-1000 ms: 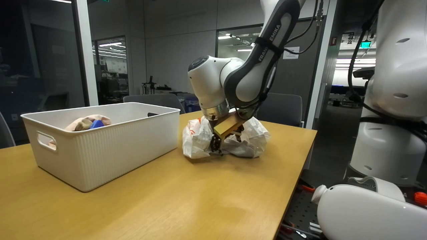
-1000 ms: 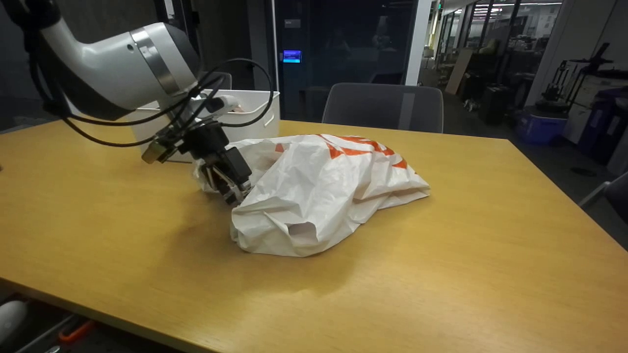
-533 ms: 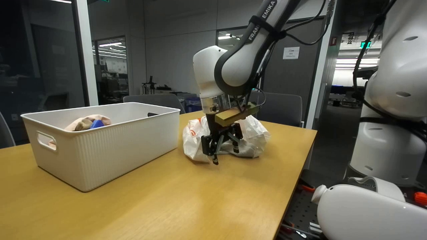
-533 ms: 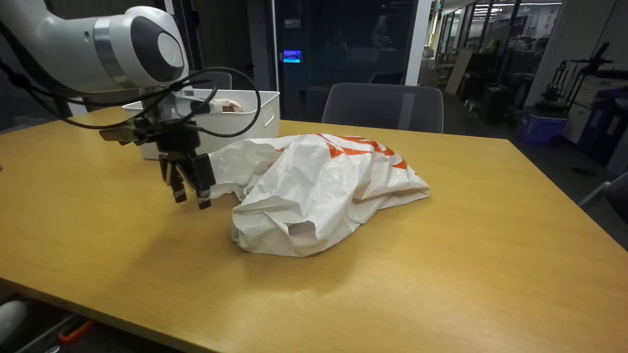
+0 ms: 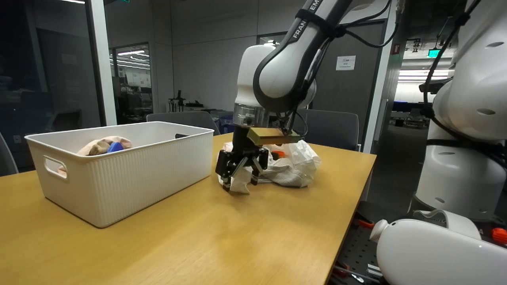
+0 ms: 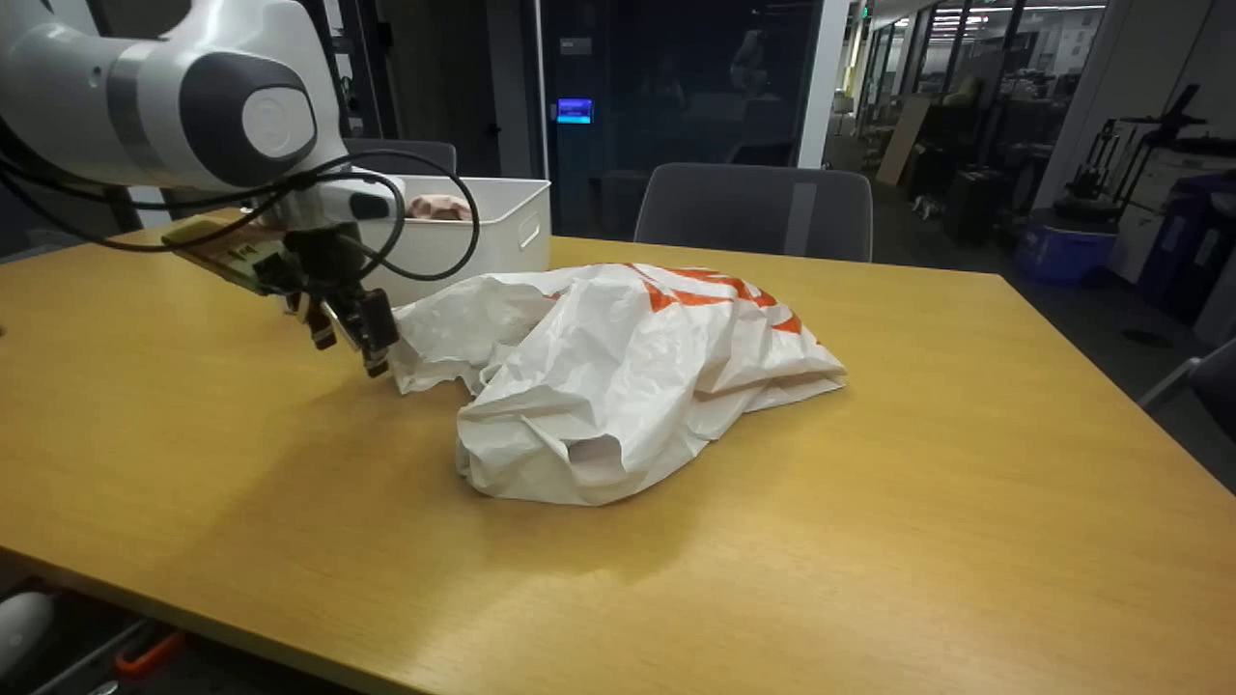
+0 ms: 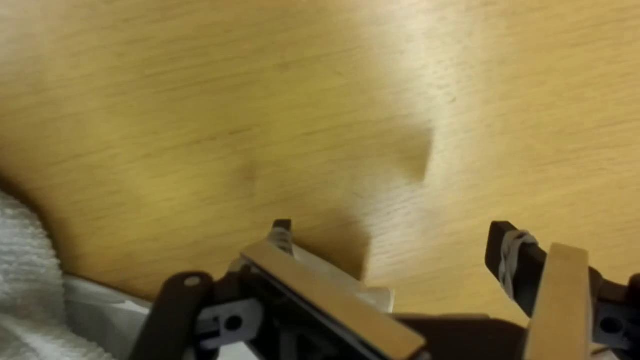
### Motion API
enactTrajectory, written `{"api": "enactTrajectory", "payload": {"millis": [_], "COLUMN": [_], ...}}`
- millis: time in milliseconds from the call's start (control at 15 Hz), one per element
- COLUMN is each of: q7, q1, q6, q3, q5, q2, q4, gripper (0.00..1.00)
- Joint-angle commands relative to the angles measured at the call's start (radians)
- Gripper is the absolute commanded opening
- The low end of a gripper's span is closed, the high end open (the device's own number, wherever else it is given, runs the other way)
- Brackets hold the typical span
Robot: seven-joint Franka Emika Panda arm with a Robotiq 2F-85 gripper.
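Note:
My gripper (image 5: 240, 185) is open and hangs low over the table, beside the mouth of a crumpled white plastic bag (image 6: 628, 386). In the wrist view, bare wood shows between the spread fingertips of the gripper (image 7: 391, 230). A pale edge of the bag (image 7: 345, 280) shows just behind one finger; I cannot tell whether they touch. The bag has orange-red print and lies on its side. A whitish textured cloth (image 5: 283, 174) lies in its mouth and also shows in the wrist view (image 7: 22, 270). A small orange and dark object (image 5: 278, 154) shows inside the bag.
A white ribbed bin (image 5: 150, 170) stands on the table (image 5: 222, 237) close to the bag, with pink and tan cloth (image 5: 105, 145) and a blue item (image 5: 115, 147) inside. Chairs (image 6: 753, 212) stand at the table's edge. A cable loops beside the wrist.
The gripper has drawn back from the bag's mouth, turned, and shifted toward the bin. More of the bag's opening and contents now shows. The bag and bin have hardly moved.

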Motion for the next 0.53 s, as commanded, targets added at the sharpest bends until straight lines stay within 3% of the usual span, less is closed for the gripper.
{"api": "enactTrajectory", "payload": {"millis": [0,467], "q7": [0.085,0.513], "q1": [-0.008,-0.093], "q6": [0.196,0.172], "q3": [0.001,0.005], "q5": [-0.122,-0.739], "q2": [-0.023,-0.067], "q4": [-0.063,-0.063], "gripper": [1.00,1.00]}}
